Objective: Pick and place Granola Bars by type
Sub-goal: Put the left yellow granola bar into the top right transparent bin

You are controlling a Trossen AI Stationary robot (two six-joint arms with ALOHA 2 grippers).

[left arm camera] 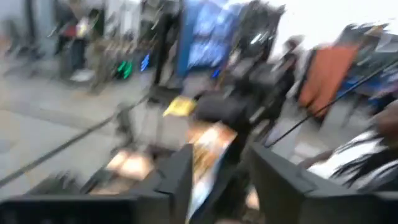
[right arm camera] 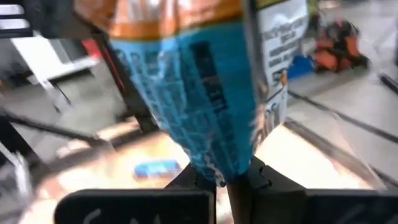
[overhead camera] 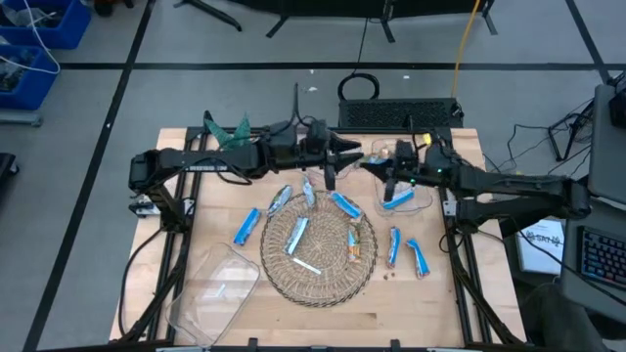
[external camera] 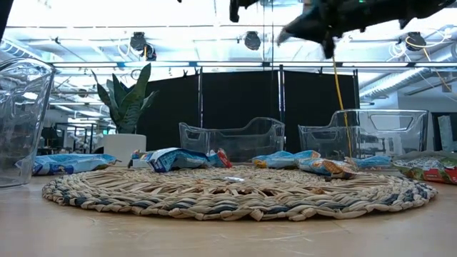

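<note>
Right gripper (right arm camera: 217,180) is pinched narrow on the end of a bright blue granola bar (right arm camera: 202,93), which sticks up and out from its fingers near the clear bin (overhead camera: 416,191) at the far right of the table; I'd guess that bin collects the blue kind, since another blue bar (overhead camera: 396,200) already lies in it. Left gripper (overhead camera: 331,168) hovers beside it near the table's far middle, and something thin and orange-white sits between its fingers in its own wrist view, but that view is too smeared for me to tell whether it grips.

Nearest me lies the woven mat (overhead camera: 323,284), carrying a silvery-blue bar (overhead camera: 296,237), a brownish bar (overhead camera: 354,244) and a thin white stick (overhead camera: 306,266). More blue bars are scattered around its edge: two on the left (overhead camera: 246,226), two on the right (overhead camera: 419,257). An empty clear tray (overhead camera: 210,288) sits at the near left.

Farther off, a second clear bin and a potted plant (external camera: 128,100) stand by the back edge. Little blocks the drop; the two wrists are close, though.
</note>
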